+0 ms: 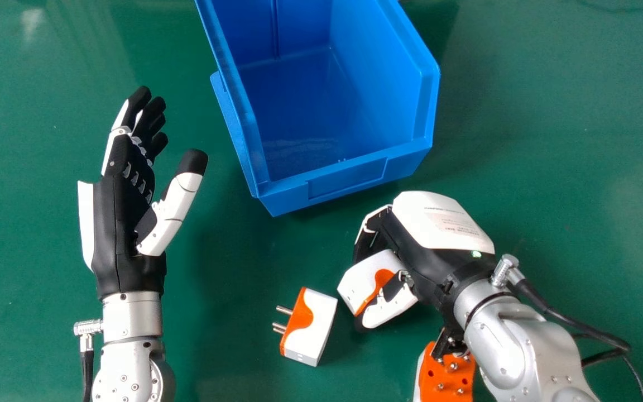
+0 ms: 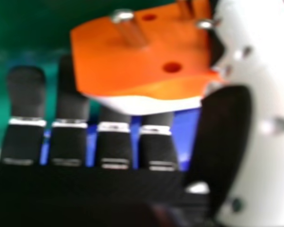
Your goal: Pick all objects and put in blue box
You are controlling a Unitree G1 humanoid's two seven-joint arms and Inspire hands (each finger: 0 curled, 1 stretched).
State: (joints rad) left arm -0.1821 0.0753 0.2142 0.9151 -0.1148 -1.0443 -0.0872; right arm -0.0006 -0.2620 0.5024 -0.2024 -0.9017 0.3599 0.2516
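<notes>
Looking over the green table (image 1: 545, 151), we see the blue box (image 1: 293, 196). Our left hand (image 1: 118, 240) is left of it, fingers apart; nearer us than the box, our right hand (image 1: 438, 223) clamps one orange-and-white plug (image 1: 361, 281). The loose plug (image 1: 315, 324) lies on the box's near side.

The right hand (image 1: 422, 273) partly hides its white-and-orange plastic adapter (image 1: 363, 279), and the blue plastic box (image 1: 349, 178) beyond is cropped.
</notes>
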